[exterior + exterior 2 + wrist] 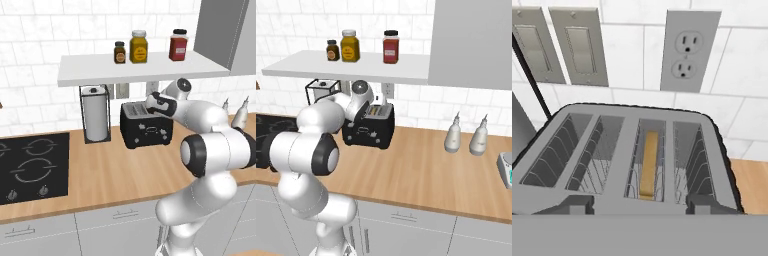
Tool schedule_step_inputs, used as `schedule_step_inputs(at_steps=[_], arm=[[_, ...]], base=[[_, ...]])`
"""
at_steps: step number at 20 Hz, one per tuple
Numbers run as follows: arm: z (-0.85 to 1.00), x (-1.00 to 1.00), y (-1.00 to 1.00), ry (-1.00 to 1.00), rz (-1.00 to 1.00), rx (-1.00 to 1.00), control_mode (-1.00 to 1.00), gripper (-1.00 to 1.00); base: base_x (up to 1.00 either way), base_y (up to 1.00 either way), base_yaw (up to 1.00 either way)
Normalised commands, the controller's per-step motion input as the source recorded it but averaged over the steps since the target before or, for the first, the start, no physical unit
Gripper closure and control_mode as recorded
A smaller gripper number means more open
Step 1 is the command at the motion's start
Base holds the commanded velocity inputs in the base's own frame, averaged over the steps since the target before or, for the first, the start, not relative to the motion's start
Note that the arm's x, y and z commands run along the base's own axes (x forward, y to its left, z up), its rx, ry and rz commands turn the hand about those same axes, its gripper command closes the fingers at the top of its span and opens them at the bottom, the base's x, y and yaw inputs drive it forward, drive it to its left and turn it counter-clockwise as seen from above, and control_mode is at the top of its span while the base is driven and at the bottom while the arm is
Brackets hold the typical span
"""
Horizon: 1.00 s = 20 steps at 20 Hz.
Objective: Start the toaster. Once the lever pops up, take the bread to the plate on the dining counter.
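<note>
Black toaster stands on the wooden wall counter beside the paper-towel roll in the left base view, the gripper over its top. From the right, the slots show below the wrist. In the hand view, fingertips stand spread above 4 slots, bread sunk in 1. Judgement: lift-out step; descend, straddle, pinch.

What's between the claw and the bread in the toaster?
Nothing. In the hand view the open claw hangs over the toaster, its tips either side of the slot holding the bread; open air between them.
</note>
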Motion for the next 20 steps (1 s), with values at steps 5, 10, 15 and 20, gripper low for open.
schedule_step_inputs(at_steps=[5, 10, 15, 20], arm=[[-0.05, 0.07, 0.00, 0.00, 0.00, 0.00, -1.00, -1.00], [0.00, 0.08, 0.00, 0.00, 0.00, 0.00, -1.00, -1.00], [-0.12, 0.13, 0.00, 0.00, 0.00, 0.00, -1.00, -1.00], [-0.21, 0.17, 0.00, 0.00, 0.00, 0.00, -1.00, -1.00]], base=[[0.00, 0.00, 0.00], [0.00, 0.00, 0.00], [0.00, 0.00, 0.00], [0.00, 0.00, 0.00]])
